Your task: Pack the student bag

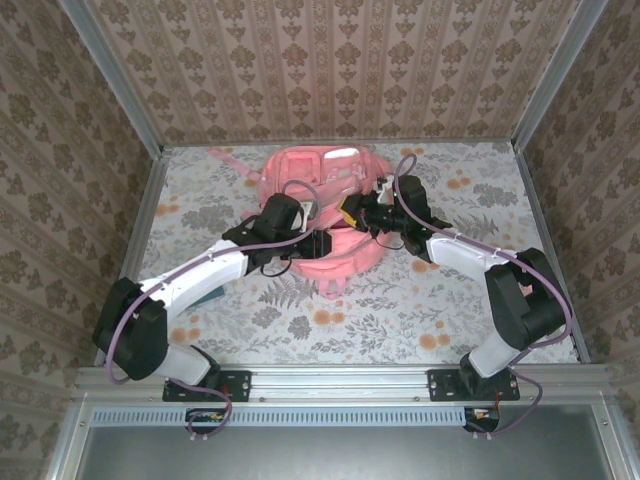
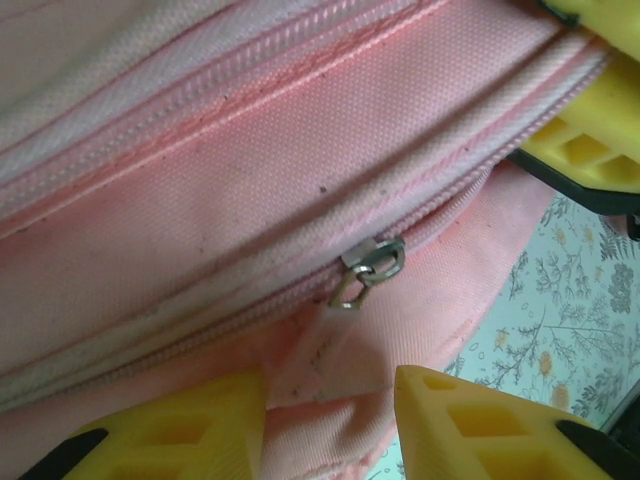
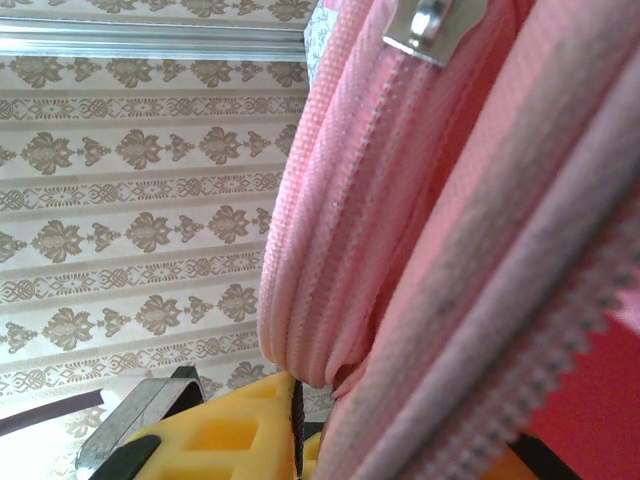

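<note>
The student bag [image 1: 330, 168] lies at the far middle of the floral tabletop [image 1: 330, 320], in the upper centre of the overhead view. Both my arms reach in to its near side, the left from the lower left and the right from the lower right.

My left hand [image 2: 330, 400] sits at the bottom of its wrist view and is partly open. Its two yellow fingers [image 2: 180, 430] stand apart. A loose fold of pink bag fabric hangs into the gap between them, and I cannot tell whether either finger presses on it. Above the gap, near the middle of the frame, a small metal zip slider [image 2: 370, 265] sits on a zip line running from lower left to upper right. The rest of the bag spreads across the upper left. At the upper right edge, the yellow fingers of my other hand straddle the bag's zipped band.

My right hand [image 3: 297, 420] is at the bottom of its wrist view, drawn narrow. It is closed on the rolled pink edge of the bag, which comes down into the fingers. The bag covers the right half of that frame, with a second metal slider [image 3: 430, 25] at the top. The patterned wall [image 3: 130, 200] fills the left.
</note>
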